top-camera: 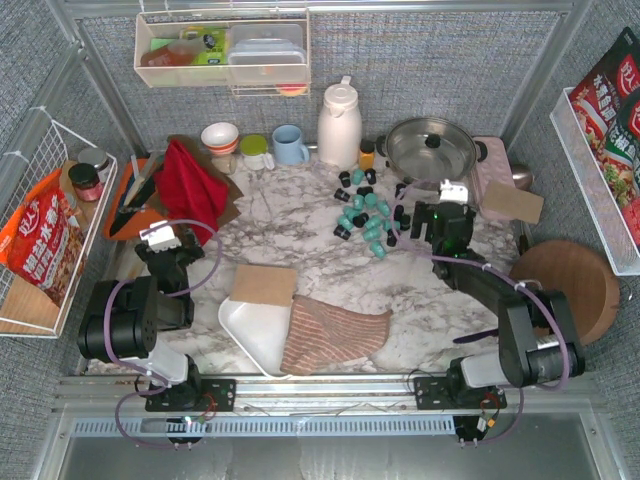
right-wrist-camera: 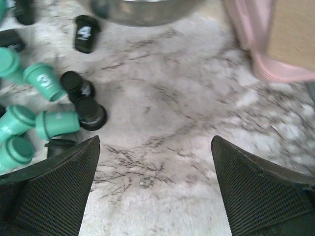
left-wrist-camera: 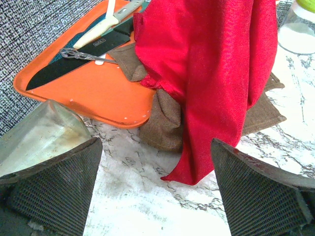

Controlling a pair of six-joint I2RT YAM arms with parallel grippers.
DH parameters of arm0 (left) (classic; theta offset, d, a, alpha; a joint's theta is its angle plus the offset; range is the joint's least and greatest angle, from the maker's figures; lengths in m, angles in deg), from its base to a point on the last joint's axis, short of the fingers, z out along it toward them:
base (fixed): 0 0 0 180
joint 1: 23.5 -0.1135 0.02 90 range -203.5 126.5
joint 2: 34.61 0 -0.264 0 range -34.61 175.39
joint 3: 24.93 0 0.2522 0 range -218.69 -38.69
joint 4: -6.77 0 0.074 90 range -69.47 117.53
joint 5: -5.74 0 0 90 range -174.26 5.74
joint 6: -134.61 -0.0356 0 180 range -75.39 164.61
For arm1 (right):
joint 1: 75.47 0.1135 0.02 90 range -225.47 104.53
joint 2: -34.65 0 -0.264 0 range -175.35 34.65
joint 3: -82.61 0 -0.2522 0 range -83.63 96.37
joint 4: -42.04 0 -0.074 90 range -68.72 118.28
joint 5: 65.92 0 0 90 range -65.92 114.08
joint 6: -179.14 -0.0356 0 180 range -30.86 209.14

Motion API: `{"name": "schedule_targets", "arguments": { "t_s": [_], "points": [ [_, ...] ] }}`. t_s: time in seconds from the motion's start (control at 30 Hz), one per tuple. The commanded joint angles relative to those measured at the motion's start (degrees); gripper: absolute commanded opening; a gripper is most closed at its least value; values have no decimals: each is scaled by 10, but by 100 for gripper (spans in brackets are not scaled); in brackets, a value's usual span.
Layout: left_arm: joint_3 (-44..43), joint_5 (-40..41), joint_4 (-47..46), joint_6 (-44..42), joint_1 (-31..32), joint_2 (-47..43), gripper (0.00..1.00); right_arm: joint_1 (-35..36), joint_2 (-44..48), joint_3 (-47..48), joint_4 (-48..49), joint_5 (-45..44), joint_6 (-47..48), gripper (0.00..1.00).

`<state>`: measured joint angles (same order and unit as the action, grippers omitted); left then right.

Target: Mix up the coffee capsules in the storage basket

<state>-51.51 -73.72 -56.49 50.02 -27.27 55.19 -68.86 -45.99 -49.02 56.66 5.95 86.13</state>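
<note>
- I am seeing the right gripper [top-camera: 441, 216] [right-wrist-camera: 155, 194] standing with its jaws wide apart, bare marble table [right-wrist-camera: 172, 128] showing between them.
- The small teal-green and black cup-shaped coffee capsules [top-camera: 372, 228] [right-wrist-camera: 45, 81] are lying loose on the marble just to the left of this claw, most tipped on their sides, teal and black intermingled.
- Ahead of the claw, a round steel pan with a lid [top-camera: 432, 146] is sitting; ahead and to its right a pink plastic tray is showing.
- The white shallow rounded plastic storage basket [top-camera: 248, 330] is lying well back from both claws, near the arm bases and between them, half covered by a striped pinkish knitted cloth [top-camera: 335, 335], with a brown cardboard square [top-camera: 265, 284] overlapping its far edge.
- The left gripper [top-camera: 160, 240] [left-wrist-camera: 157, 196] is also holding its jaws wide apart over marble.
- Straight ahead of that claw a crumpled red cloth [left-wrist-camera: 206, 73] is draping over a brown cloth [left-wrist-camera: 165, 125]; ahead and to the left an orange plastic tray [left-wrist-camera: 98, 96] is carrying a black-bladed knife [left-wrist-camera: 74, 61].
</note>
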Motion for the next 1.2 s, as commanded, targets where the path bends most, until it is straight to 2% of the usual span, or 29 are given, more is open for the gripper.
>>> {"name": "schedule_targets", "arguments": {
  "t_s": [0.0, 0.07, 0.13, 0.43, 0.6, 1.03, 1.17],
  "points": [
    [-1, 0, -4, 2, 0, -1, 99, 7, 25, 57, -219, -157, -121, 99],
    [-1, -1, -5, 2, -1, -1, 99, 8, 42, 79, -289, -191, -165, 99],
    [-1, -1, -5, 2, -1, -1, 99, 8, 59, 90, -324, -190, -169, 99],
    [-1, 0, -5, 2, -1, -1, 99, 17, 166, 89, -394, -51, -167, 99],
    [-1, 0, -5, 2, 0, -1, 99, 45, 212, 78, -407, -6, -137, 99],
    [-2, -2, -4, 0, -1, -3, 99, 154, 343, 61, -440, 0, -97, 98],
    [-27, -27, 85, -8, 1, -53, 99, 171, 355, 66, -462, -10, -96, 98]
  ]
}}
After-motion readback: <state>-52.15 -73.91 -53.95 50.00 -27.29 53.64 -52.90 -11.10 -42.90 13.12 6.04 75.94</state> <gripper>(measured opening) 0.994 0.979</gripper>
